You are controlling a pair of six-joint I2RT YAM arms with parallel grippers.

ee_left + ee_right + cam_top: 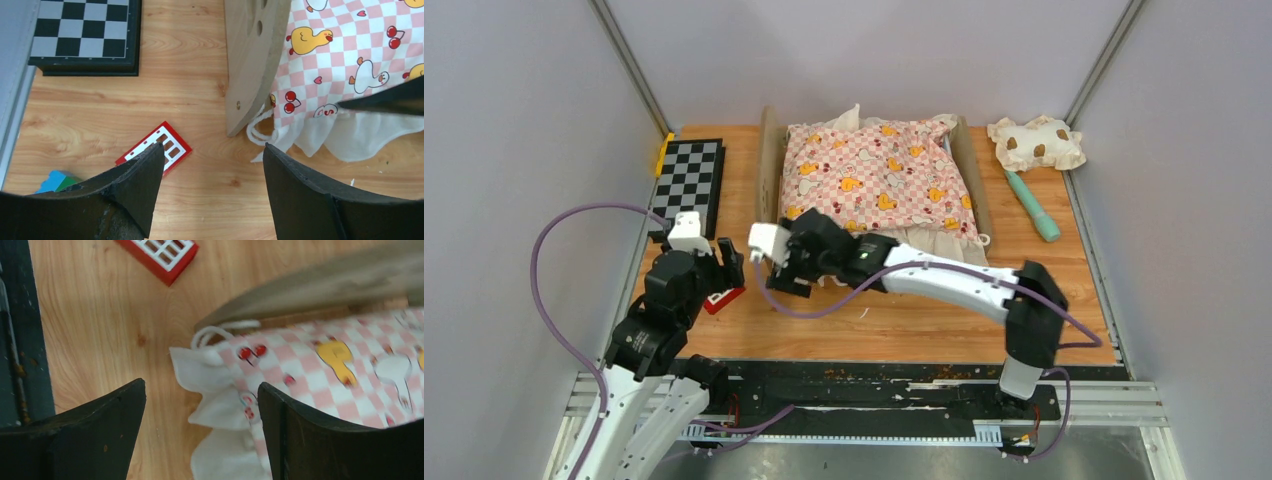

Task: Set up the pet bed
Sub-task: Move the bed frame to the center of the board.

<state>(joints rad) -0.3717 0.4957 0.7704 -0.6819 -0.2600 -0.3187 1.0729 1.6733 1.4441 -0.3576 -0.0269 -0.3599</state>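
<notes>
Both empty with jaws apart, my left gripper (212,155) and right gripper (200,390) hover at the near-left corner of the pet bed (769,165), far-centre on the table (904,325), pink checkered cushion (879,175) laid on, spotted pillow (1036,142) apparently left to add.

Top camera looks down; close wrist cameras share pet bed (250,60).
</notes>
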